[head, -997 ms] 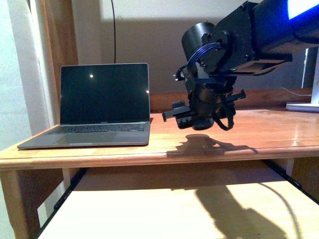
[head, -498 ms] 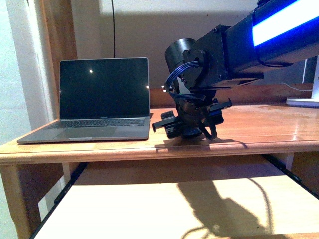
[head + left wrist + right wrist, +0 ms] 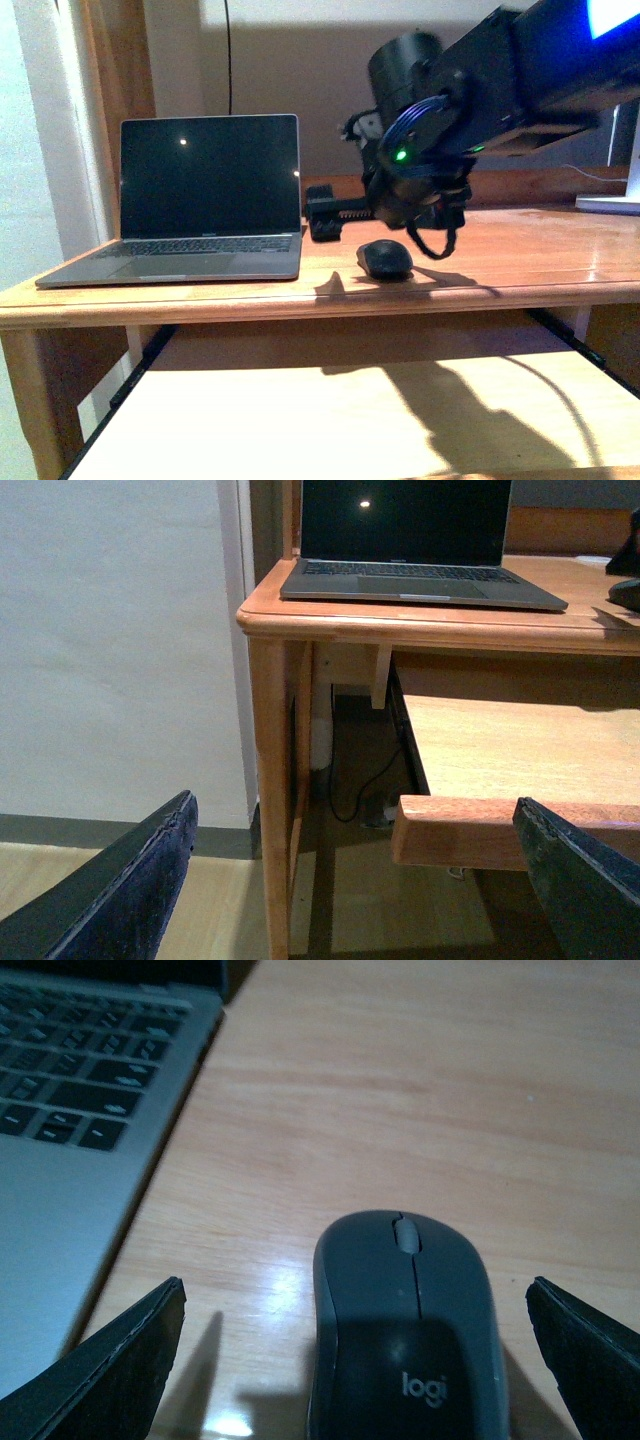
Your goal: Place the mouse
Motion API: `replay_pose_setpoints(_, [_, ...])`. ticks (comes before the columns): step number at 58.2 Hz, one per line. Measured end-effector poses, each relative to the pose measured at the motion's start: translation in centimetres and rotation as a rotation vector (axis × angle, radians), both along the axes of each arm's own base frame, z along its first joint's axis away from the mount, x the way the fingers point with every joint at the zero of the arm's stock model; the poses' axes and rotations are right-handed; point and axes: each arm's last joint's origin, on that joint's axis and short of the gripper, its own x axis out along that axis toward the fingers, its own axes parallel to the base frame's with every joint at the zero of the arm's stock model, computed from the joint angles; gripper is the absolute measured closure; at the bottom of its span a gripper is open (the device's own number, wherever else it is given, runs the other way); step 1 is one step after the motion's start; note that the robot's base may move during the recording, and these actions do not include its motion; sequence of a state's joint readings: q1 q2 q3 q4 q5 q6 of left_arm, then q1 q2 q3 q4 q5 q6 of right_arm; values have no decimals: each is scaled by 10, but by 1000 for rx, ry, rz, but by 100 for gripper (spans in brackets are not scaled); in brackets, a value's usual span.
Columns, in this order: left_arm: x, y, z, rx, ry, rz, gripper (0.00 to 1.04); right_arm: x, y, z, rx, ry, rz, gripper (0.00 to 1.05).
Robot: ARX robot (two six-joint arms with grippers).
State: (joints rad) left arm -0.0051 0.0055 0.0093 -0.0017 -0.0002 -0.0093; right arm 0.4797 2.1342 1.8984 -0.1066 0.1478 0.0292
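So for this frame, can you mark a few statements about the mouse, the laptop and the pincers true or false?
1. The mouse lies on the desk, clear of the right pincer. True.
2. The laptop is closed. False: its lid is up and the screen is dark.
3. The mouse sits left of the laptop. False: it sits to its right.
4. The left pincer is open and holds nothing. True.

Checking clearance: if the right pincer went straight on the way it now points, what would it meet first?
Probably the mouse, which lies on the desk right ahead between its open fingers; depth is uncertain.
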Motion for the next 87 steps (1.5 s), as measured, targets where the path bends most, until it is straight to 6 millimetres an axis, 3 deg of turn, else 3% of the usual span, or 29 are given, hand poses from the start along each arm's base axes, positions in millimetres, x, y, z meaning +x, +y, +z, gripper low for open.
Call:
replay_pose_setpoints(7, [0,0,0,0,0,0,7,-27,-44,30,93,-91,103,0])
replay_pose_setpoints(13, [0,0,0,0,0,0,7,-67,-107,38,124,-152,203,0])
replay_pose_setpoints(24, [0,0,0,0,0,0,7,-124,-179,-15,83,-63,381,0])
replay_pose_setpoints(42, [0,0,0,0,0,0,7,-188,-250,-92,57,151,500,0])
replay_pose_setpoints(49, [0,0,0,0,0,0,7,-202,-261,-106,20,206,527,0])
replay_pose_setpoints(61, [0,0,0,0,0,0,7,-212,-257,-120,-40,212,587,0])
replay_pose_setpoints(87, [0,0,0,0,0,0,7,-206,-206,-150,-136,190,650,0])
